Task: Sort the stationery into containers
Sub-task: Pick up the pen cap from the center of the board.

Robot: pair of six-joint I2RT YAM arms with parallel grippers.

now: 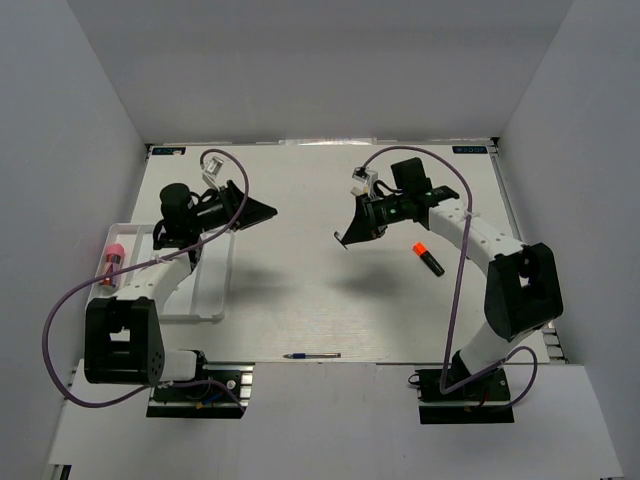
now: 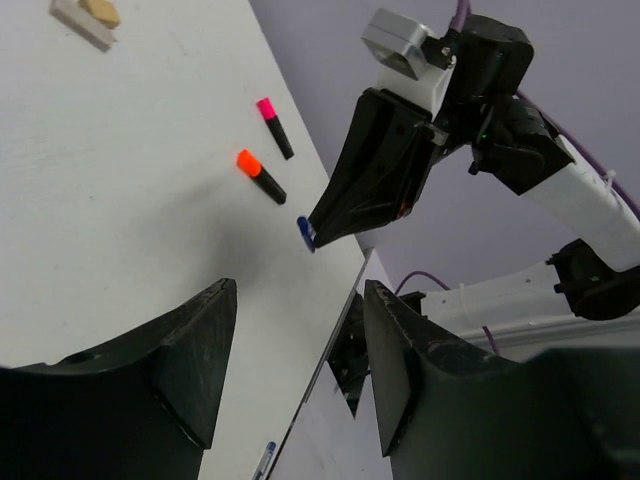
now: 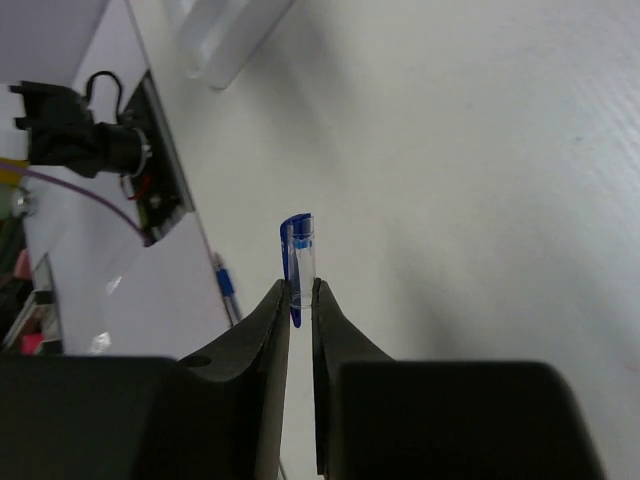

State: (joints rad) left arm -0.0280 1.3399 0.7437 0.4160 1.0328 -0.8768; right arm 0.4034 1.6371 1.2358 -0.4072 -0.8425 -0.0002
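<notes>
The white desk [image 1: 300,290] fills the middle of the top view, with the two arms reaching in from the bottom edge. At the left of that view lies the white tray [image 1: 213,300], partly covered by the left arm [image 1: 150,280]. A pink-capped tube [image 1: 113,262] rests at the tray's left side.

The left gripper [image 2: 298,300] hangs over the desk just right of the tray. Its jaws are spread wide with nothing between them.

The right gripper [image 3: 300,290] is raised over the centre of the desk and is clenched on a blue pen [image 3: 298,258] cap. The cap sticks out past the fingertips. In the left wrist view that blue cap shows at mid-frame, clear of the desk.

An orange-capped highlighter [image 1: 427,258] lies on the desk right of centre in the top view, below the right arm [image 1: 480,240]. In the left wrist view a pink-capped highlighter [image 2: 275,127] lies near it, up and to the right, apart from it.

A blue pen [image 1: 312,355] lies along the desk's near edge, at lower centre of the top view.

At the upper left of the left wrist view, a white eraser [image 2: 75,20] and a tan eraser [image 2: 100,12] sit touching each other.
</notes>
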